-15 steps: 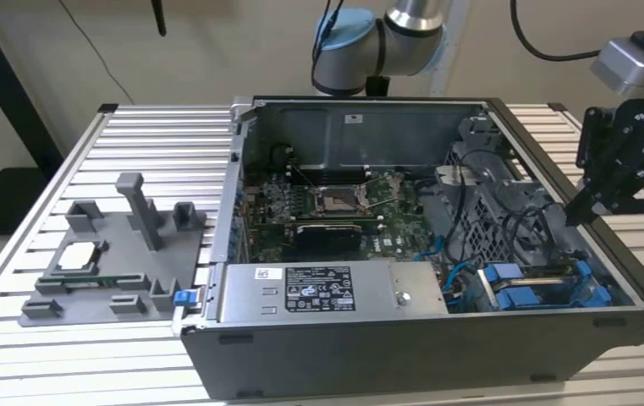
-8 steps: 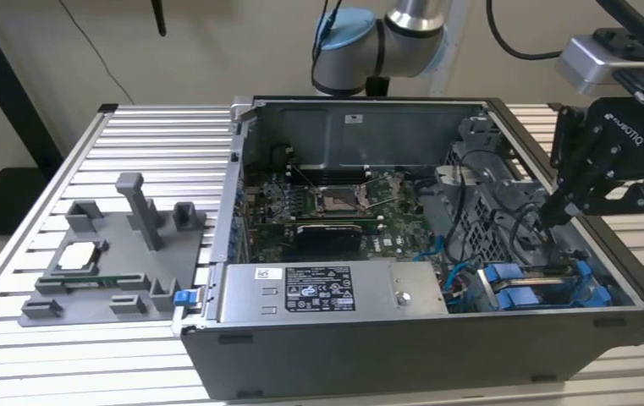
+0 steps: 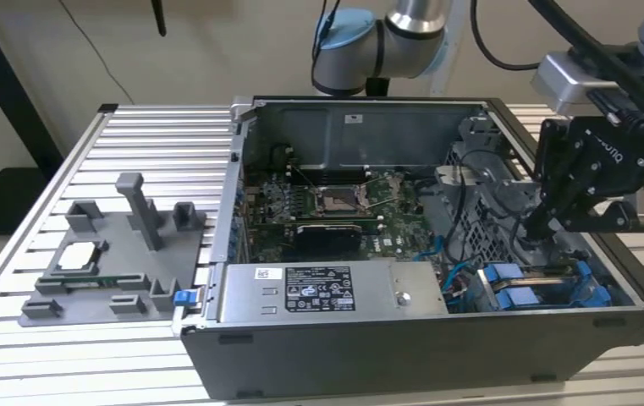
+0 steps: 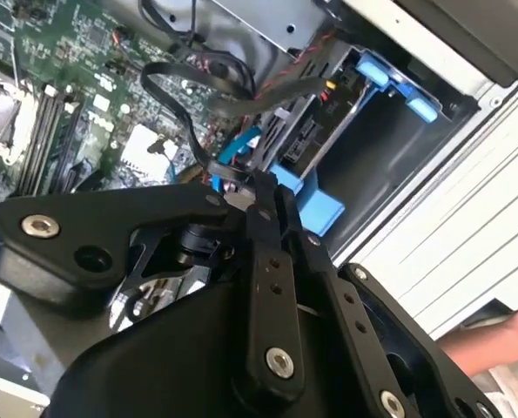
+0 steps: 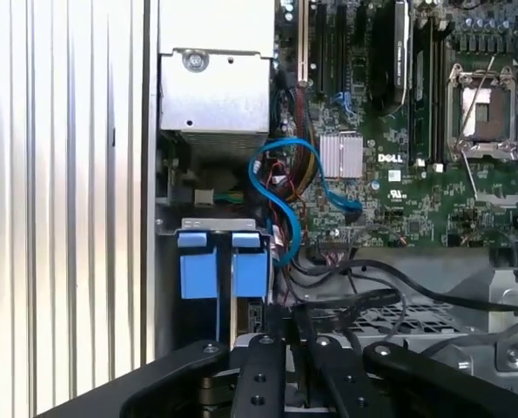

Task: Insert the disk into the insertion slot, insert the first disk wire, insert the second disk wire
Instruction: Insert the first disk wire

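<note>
**Gripper low at the drive bay corner of the open case**

Hidden or unclear first. We cannot make out the disk's metal body with certainty: in the exterior view we see two bright blue carrier pieces [image 3: 521, 288] side by side in the case corner nearest the camera, on the exterior view's right, and we take them for the disk carrier seated in the insertion slot [image 3: 547, 283]. In the first wrist view the same spot shows two blue tabs [image 5: 222, 264] at the mouth of the grey bay. In the second wrist view the bay [image 4: 389, 139] looks partly hollow, with blue plastic at its near and far ends; what fills it we cannot tell.

The gripper [image 3: 536, 230] hangs inside the case just above the blue pieces. Its black fingers [image 4: 272, 252] lie close together in both wrist views, and a black flat wire [image 4: 189, 113] runs right up to the tips. Whether the tips pinch that wire or merely stand beside it, we cannot tell, so we record the pincer's state as undetermined.

Counts: one computer case [image 3: 412, 347], open on top; one motherboard [image 3: 322, 203] with one bare processor socket [image 5: 485, 104]; one grey power-supply box [image 3: 333, 292] with a sticker; one light blue data cable [image 5: 285, 187] looping near the bay; one grey fixture tray [image 3: 118, 271] on the slatted table [image 3: 28, 355], right beside the case. A person's hand [image 4: 489, 344] is cut off at the edge of the second wrist view.
</note>
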Available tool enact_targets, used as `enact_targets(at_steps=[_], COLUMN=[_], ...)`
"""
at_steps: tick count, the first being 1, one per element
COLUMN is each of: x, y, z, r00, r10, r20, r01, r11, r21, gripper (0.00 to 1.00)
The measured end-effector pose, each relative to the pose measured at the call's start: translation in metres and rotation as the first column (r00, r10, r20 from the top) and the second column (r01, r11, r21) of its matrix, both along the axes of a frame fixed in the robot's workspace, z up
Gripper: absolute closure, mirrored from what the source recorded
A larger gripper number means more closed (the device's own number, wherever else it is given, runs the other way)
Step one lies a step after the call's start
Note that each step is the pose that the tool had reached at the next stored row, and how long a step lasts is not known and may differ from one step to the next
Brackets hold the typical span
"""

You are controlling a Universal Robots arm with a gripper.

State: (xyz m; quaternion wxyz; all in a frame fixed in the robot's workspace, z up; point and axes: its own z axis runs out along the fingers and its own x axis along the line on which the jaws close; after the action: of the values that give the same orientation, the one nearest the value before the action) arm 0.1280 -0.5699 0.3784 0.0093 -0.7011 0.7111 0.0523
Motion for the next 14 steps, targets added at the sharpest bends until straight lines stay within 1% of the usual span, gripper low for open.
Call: enact_targets(at_steps=[2,3,5,8,14], x=[-0.0001,-0.0001,-0.0001,-0.0001,-0.0001], y=[-0.004,-0.0051,-0.0064,-0.0084,-0.0118], z=[-0.0031,-0.004,-0.0056,-0.0074,-0.0115], r00=[1.0,1.0,1.0,0.9998,0.9989], r10=[0.0,0.0,0.002,0.005,0.008], r20=[0.0014,0.0031,0.0089,0.0206,0.047], r01=[0.0,0.0,-0.002,-0.005,-0.008], r11=[1.0,1.0,1.0,1.0,1.0], r21=[0.0001,0.0,0.0001,-0.0002,-0.0003], gripper=[1.0,1.0,1.0,1.0,1.0])
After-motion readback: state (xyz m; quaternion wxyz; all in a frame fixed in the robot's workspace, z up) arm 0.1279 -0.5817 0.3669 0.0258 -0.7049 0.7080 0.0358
